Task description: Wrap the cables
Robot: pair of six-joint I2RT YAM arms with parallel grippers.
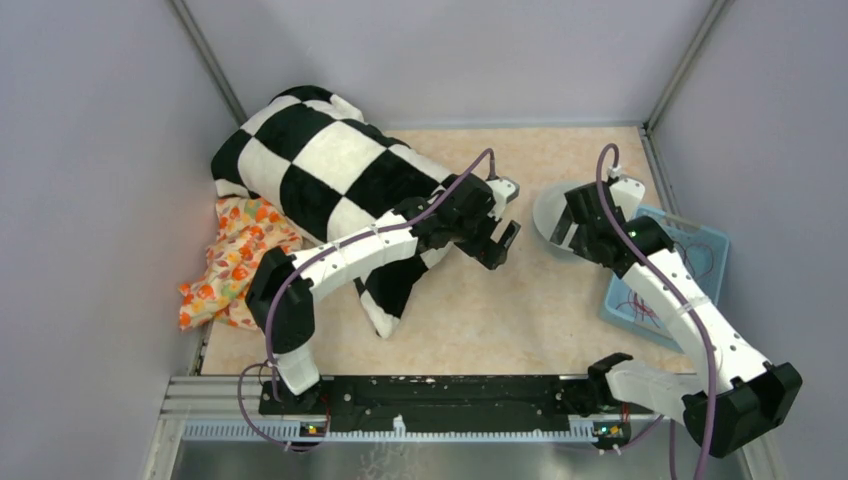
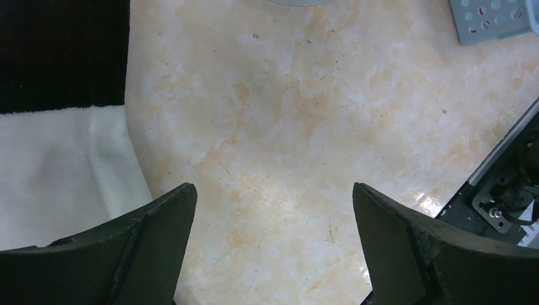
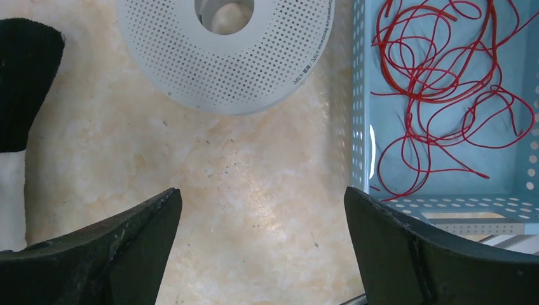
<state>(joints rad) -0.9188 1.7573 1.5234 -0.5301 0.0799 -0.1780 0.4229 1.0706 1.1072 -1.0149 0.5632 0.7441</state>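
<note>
The cables [image 3: 445, 82] are seen tangled in the basket [image 3: 359, 95], right of the nearer, wide-open, empty right pincer [image 3: 260, 248].

On the beige table [image 1: 500, 310] we see a checkered blanket [image 1: 330, 160], an orange cloth [image 1: 235, 262], a perforated dish [image 1: 548, 212] and a blue basket [image 1: 615, 300].

Bright, even light; soft shadows

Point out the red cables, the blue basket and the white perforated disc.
red cables [image 3: 432, 86], right wrist view, middle of the tangle.
blue basket [image 3: 359, 95], right wrist view, its perforated left wall.
white perforated disc [image 3: 184, 63], right wrist view, its dotted surface left of the hole.
</note>
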